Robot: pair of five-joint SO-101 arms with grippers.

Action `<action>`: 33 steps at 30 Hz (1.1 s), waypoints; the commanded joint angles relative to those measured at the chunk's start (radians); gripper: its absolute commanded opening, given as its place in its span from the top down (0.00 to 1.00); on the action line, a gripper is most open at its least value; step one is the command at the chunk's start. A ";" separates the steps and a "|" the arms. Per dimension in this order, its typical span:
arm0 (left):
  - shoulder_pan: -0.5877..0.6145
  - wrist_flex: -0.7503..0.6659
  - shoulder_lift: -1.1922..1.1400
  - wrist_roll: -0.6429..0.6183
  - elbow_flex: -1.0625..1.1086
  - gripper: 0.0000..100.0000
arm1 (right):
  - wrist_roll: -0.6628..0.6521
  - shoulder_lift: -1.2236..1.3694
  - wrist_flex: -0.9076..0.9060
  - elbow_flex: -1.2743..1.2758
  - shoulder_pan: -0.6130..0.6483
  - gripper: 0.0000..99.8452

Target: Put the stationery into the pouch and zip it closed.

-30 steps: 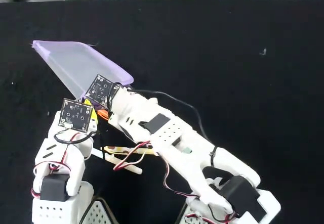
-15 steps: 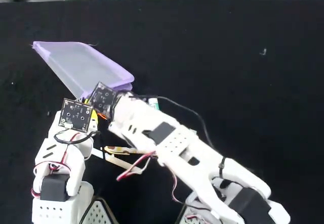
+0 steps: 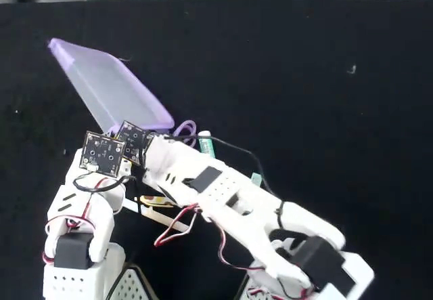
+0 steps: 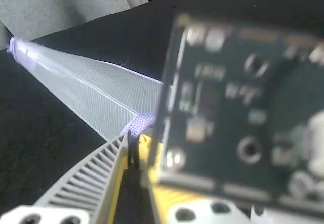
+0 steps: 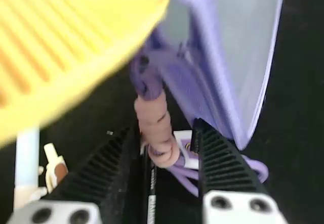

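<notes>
The translucent purple pouch (image 3: 111, 87) lies at the table's far left, tilted up at its near end. My left gripper (image 4: 134, 144) is shut on the pouch's purple near corner (image 4: 139, 125), grey and yellow fingers pinched together. In the right wrist view the pouch (image 5: 238, 52) hangs just past my right gripper (image 5: 165, 150). Its black fingers are part open around the pinkish zipper pull (image 5: 154, 128) on its purple cord. A green-capped pen (image 3: 206, 144) lies on the cloth beside the right arm, and a purple cord loop (image 3: 186, 129) sits by the pouch's near end.
More stationery, a yellowish piece (image 3: 159, 200) and a white stick (image 3: 170, 223), lies under the two arms near the front edge. Both wrist camera boards (image 3: 103, 154) crowd together at the pouch's near end. Black cloth stretches open to the right and far side.
The right arm has drawn back toward the left arm, uncovering the green-capped pen and the cord loop. The pouch has swung, its far corner rising farther from me.
</notes>
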State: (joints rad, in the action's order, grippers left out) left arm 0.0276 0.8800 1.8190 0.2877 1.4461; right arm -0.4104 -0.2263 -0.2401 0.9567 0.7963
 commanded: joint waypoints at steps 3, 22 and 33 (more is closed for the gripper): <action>0.015 -0.015 0.005 -0.012 -0.062 0.97 | -0.005 0.002 0.017 -0.087 -0.008 0.84; 0.114 0.011 0.005 -0.012 -0.068 0.97 | -0.054 0.012 -0.061 -0.077 0.051 0.84; 0.522 0.012 0.005 -0.012 -0.061 0.97 | -0.052 0.133 -0.063 -0.130 0.100 0.84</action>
State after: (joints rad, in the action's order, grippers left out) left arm 0.4204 0.8907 1.8236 0.2877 1.4200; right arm -0.4534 -0.1220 -0.2984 0.9014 0.8684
